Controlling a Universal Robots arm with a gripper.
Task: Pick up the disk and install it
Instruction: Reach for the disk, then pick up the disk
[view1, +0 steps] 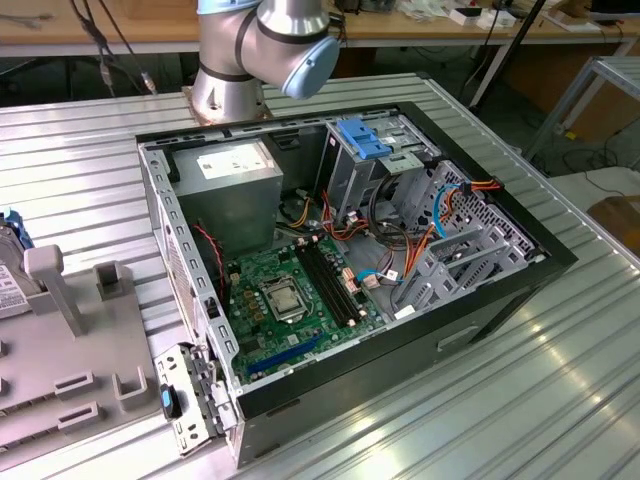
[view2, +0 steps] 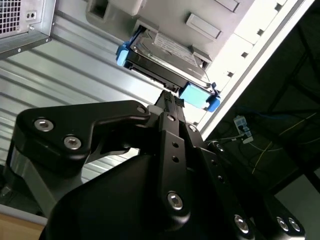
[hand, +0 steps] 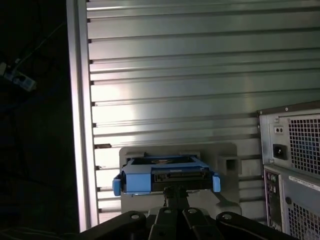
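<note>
disk (hand: 165, 175) resting on grey holder (view1: 80, 350), at the exterior view's left edge; gripper (view2: 171, 100) tip at its near edge, jaws closed on nothing. risk: an off-centre grip could tilt or drop it.

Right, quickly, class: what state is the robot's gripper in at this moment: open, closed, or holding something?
Gripper: closed, holding nothing; in the second wrist view it sits right at the near edge of the disk.
</note>
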